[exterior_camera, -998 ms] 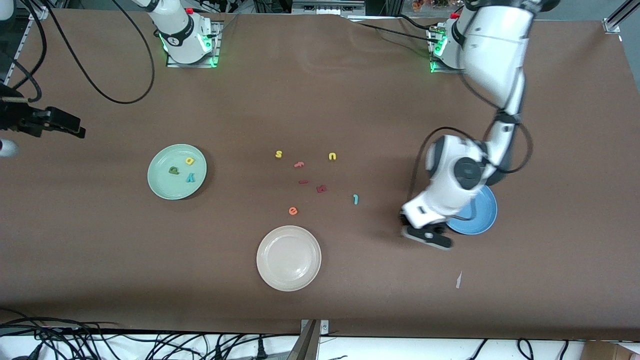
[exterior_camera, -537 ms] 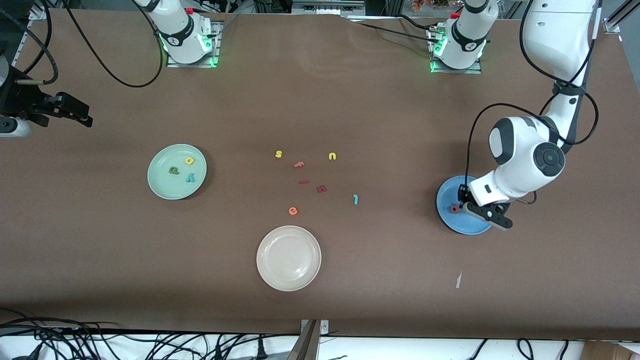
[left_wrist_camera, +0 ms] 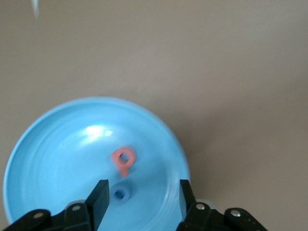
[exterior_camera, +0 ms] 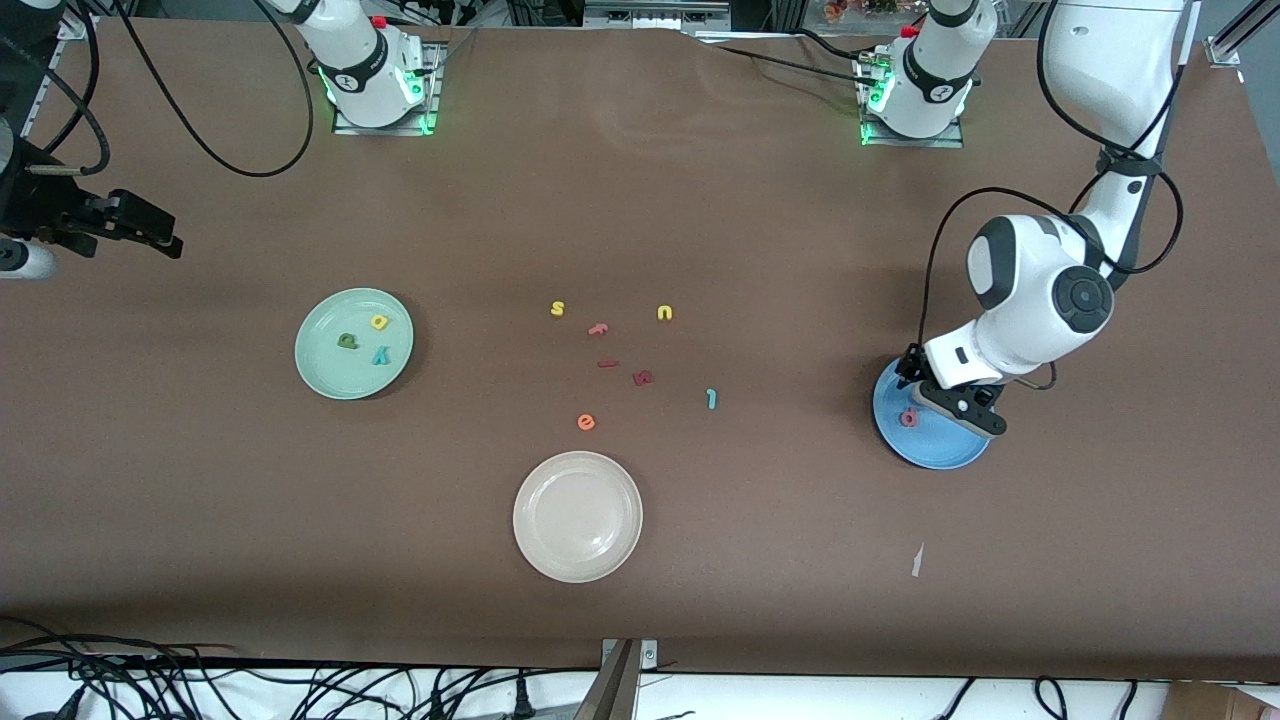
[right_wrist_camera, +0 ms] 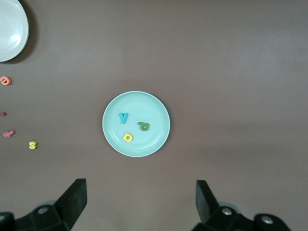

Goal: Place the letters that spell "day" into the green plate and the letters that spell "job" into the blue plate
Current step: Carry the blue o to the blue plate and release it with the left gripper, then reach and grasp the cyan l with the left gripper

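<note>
My left gripper (exterior_camera: 950, 405) hangs open just above the blue plate (exterior_camera: 940, 452) and holds nothing. In the left wrist view the small blue "o" (left_wrist_camera: 121, 194) lies in the blue plate (left_wrist_camera: 53, 159) between the spread fingers, and the salmon "b" (left_wrist_camera: 124, 159) lies beside it. The front view shows the "b" (exterior_camera: 908, 417) too. The teal "j" (exterior_camera: 711, 399) lies on the table near the middle. The green plate (exterior_camera: 325, 378) holds the "d" (exterior_camera: 347, 341), "a" (exterior_camera: 379, 322) and "y" (exterior_camera: 381, 355). My right gripper (exterior_camera: 160, 238) waits open, high over the right arm's end of the table.
A cream-white plate (exterior_camera: 577, 515) sits nearer the front camera than the loose letters. Yellow "s" (exterior_camera: 557, 308), yellow "u" (exterior_camera: 665, 313), pink "f" (exterior_camera: 598, 328), orange "e" (exterior_camera: 586, 422) and a dark red piece (exterior_camera: 643, 377) lie mid-table. A white scrap (exterior_camera: 917, 560) lies near the blue plate.
The left arm swung from beside the blue plate to over it, then its jaws opened and it rose slightly. The right gripper barely shifted.
</note>
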`<action>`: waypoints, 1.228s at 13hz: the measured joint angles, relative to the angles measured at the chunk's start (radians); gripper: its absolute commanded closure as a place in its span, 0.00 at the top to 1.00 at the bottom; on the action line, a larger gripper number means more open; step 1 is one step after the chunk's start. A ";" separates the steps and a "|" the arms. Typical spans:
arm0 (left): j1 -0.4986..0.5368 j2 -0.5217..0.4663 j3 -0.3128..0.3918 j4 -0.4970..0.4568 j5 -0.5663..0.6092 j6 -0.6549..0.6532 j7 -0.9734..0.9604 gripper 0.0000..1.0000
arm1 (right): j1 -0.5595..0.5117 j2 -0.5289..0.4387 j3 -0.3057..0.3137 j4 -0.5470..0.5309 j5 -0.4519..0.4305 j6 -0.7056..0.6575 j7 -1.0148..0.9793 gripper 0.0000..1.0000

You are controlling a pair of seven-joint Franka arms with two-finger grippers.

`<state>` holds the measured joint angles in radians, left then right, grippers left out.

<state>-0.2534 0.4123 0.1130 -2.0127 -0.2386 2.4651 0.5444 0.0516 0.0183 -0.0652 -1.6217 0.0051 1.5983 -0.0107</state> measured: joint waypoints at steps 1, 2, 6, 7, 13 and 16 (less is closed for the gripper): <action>-0.020 0.003 -0.011 0.026 0.000 0.001 -0.010 0.61 | 0.000 0.000 0.001 0.000 0.000 -0.001 0.000 1.00; -0.049 0.012 -0.017 0.054 0.000 0.001 -0.043 0.61 | 0.000 0.000 0.001 0.000 0.000 -0.001 0.000 1.00; -0.261 0.123 -0.026 0.167 0.000 0.004 -0.466 0.61 | 0.000 0.000 0.003 -0.001 0.000 -0.001 0.001 1.00; -0.310 0.153 -0.026 0.194 0.000 0.007 -0.579 0.61 | 0.000 0.000 0.004 -0.001 0.000 -0.001 0.001 1.00; -0.397 0.248 -0.024 0.287 0.000 0.007 -0.840 0.60 | 0.000 0.000 0.004 -0.001 0.000 -0.008 0.001 1.00; -0.419 0.300 -0.019 0.333 0.000 0.007 -0.881 0.57 | 0.000 0.000 0.004 -0.001 0.000 -0.015 0.001 1.00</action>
<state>-0.6721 0.7120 0.0941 -1.6799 -0.2388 2.4720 -0.3365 0.0514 0.0185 -0.0617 -1.6224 0.0051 1.5831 -0.0097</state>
